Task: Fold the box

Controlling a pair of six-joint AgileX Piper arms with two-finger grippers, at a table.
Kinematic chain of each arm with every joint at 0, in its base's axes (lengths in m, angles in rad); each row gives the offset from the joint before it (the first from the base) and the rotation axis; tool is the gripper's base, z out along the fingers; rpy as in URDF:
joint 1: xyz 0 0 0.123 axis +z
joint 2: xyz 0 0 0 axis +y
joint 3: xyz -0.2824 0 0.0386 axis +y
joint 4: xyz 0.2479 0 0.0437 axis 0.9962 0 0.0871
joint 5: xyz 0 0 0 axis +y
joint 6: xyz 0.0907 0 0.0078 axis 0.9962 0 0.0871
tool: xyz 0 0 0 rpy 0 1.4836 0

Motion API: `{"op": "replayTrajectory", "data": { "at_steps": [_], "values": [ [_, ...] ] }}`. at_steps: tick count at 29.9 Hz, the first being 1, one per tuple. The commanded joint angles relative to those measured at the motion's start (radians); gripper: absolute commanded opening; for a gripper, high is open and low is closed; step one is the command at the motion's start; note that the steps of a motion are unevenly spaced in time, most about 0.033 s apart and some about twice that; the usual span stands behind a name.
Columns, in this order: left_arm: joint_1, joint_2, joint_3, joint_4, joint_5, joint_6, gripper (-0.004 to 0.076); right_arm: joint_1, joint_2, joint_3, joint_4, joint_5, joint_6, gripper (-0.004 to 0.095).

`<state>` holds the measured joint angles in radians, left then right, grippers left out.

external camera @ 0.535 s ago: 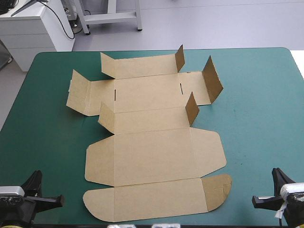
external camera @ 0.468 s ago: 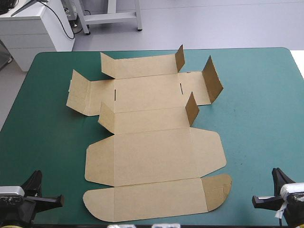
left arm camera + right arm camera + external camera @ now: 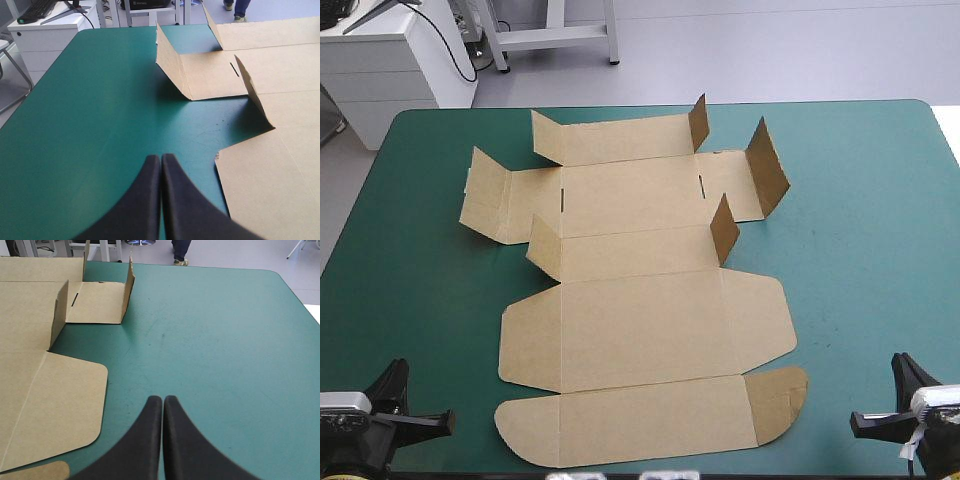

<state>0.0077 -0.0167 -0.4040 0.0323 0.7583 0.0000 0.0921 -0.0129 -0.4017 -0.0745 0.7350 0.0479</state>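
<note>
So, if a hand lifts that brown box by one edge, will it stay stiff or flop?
Probably semi-stiff: the box is thin cut board, yet its small flaps stand up unaided. It likely bends at the scored creases rather than lifting as one plane. Pushed, it would probably slide easily across the smooth teal-green cover.

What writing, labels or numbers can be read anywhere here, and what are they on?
None: no word, number or sign can be read in any view.
The box is plain brown board, with no print or label visible.
The teal-green cover shows no writing.
</note>
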Motion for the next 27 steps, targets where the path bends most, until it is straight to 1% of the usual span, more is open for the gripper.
{"op": "replayTrajectory", "data": {
  "at_steps": [1,5,10,12,18,22,25,27],
  "values": [
    [-0.004,-0.008,-0.023,-0.002,-0.071,-0.006,-0.0008,-0.01,0.023,-0.05,0.034,-0.081,0.002,-0.0002],
    [-0.004,-0.008,-0.023,-0.002,-0.071,-0.006,-0.0008,-0.01,0.162,-0.135,0.075,-0.075,-0.031,-0.0002],
    [-0.004,-0.008,-0.023,-0.002,-0.071,-0.006,-0.0008,-0.01,0.392,-0.324,0.207,-0.065,-0.165,-0.0002],
    [-0.004,-0.008,-0.023,-0.002,-0.071,-0.006,-0.0008,-0.01,0.492,-0.406,0.264,-0.044,-0.217,-0.0002],
    [-0.004,-0.008,-0.023,-0.002,-0.071,-0.006,-0.0008,-0.01,0.77,-0.593,0.391,0.029,-0.295,0.0],
    [-0.004,-0.008,-0.023,-0.002,-0.071,-0.006,-0.0008,-0.01,0.941,-0.697,0.506,0.049,-0.408,0.0001],
    [-0.004,-0.008,-0.023,-0.002,-0.071,-0.006,-0.0008,-0.01,1.044,-0.758,0.577,0.047,-0.488,0.0028],
    [-0.004,-0.008,-0.023,-0.002,-0.071,-0.006,-0.0008,-0.01,1.1,-0.795,0.587,0.047,-0.507,0.0075]
  ]
}}
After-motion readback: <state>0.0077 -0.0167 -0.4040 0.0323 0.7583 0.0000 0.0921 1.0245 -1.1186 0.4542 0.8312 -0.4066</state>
